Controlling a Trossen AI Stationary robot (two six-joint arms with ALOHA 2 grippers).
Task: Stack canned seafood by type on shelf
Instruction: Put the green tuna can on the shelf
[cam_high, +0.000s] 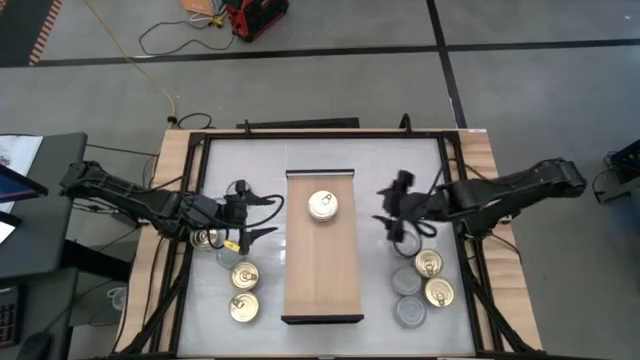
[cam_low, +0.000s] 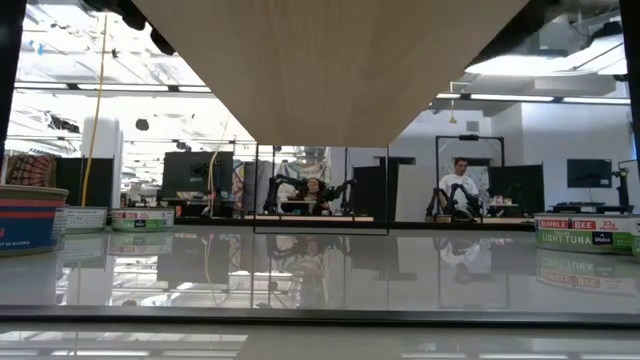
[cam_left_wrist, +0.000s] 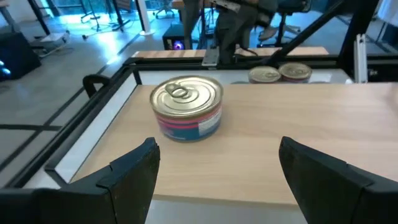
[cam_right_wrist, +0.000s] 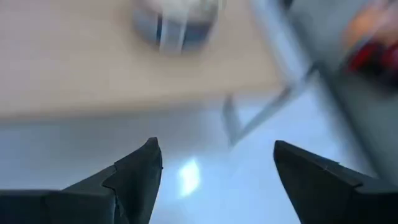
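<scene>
Matt light-wood shelf (cam_high: 322, 270), shiny metal tin (cam_left_wrist: 186, 107) (paper-look label), glossy white tabletop (cam_high: 260, 200)

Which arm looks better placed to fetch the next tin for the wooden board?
Probably right. Its open right gripper hangs right by the gold-lidded round tins, one almost beneath its arm. The open left gripper sits a little farther from its tins. The long light-wood shelf lies between them.

Can (cam_right_wrist: 177, 25): blurred in right wrist view, cut by the edge.
Shelf (cam_low: 330, 65): underside only, near end cut off, low view.
</scene>
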